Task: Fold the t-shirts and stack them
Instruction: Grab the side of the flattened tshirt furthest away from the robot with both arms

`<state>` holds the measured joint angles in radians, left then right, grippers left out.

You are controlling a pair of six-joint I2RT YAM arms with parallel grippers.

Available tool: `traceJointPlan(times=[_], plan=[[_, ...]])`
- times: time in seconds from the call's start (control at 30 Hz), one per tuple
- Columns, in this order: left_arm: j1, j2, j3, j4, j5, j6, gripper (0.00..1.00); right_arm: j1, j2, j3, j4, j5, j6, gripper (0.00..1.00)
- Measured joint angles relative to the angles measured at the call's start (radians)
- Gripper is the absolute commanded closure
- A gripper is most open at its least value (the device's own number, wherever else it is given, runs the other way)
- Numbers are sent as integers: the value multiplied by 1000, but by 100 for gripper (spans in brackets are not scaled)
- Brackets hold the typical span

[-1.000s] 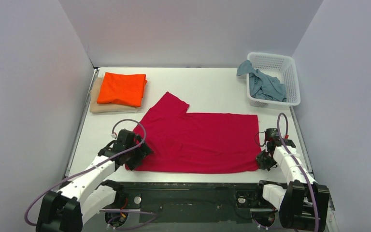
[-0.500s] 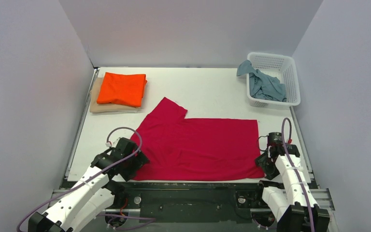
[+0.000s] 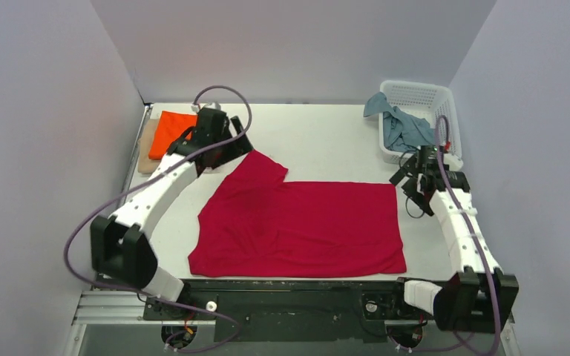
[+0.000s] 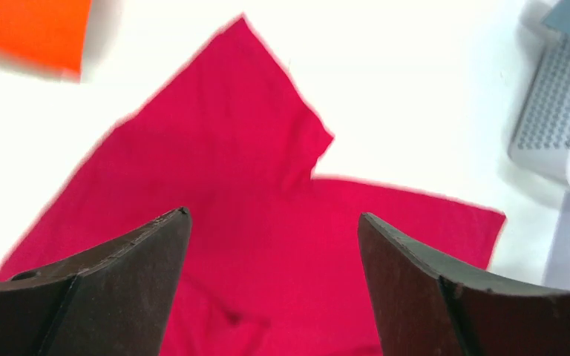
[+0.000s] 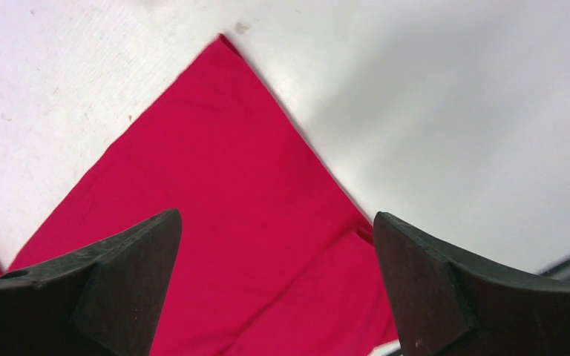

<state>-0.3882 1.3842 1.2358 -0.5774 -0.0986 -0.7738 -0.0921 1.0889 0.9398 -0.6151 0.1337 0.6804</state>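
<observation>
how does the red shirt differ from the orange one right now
The red shirt lies spread out, one sleeve sticking out; the orange shirt is folded compactly. The red shirt rests directly on the table, the orange shirt atop a beige shirt. Both are plain, bright cloth.

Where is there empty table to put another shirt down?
The bare table at the back, between the red shirt and the basket, is free. The back left is crowded: orange shirt stack and left arm. The red shirt fills the front.

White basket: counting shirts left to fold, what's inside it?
A crumpled grey-blue t-shirt lies in the basket, part draped over its rim. Anything beneath it is hidden.
</observation>
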Motion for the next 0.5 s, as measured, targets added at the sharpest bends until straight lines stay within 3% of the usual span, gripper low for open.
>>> traceJointPlan(times=[0.13, 0.3, 0.5], plan=[[23, 313, 267, 31, -3, 134, 7, 64, 206, 59, 111, 19, -49, 3], [37, 686, 608, 21, -6, 298, 10, 72, 330, 91, 178, 36, -63, 3], [44, 1070, 1014, -97, -5, 410, 24, 71, 393, 108, 213, 66, -69, 4]])
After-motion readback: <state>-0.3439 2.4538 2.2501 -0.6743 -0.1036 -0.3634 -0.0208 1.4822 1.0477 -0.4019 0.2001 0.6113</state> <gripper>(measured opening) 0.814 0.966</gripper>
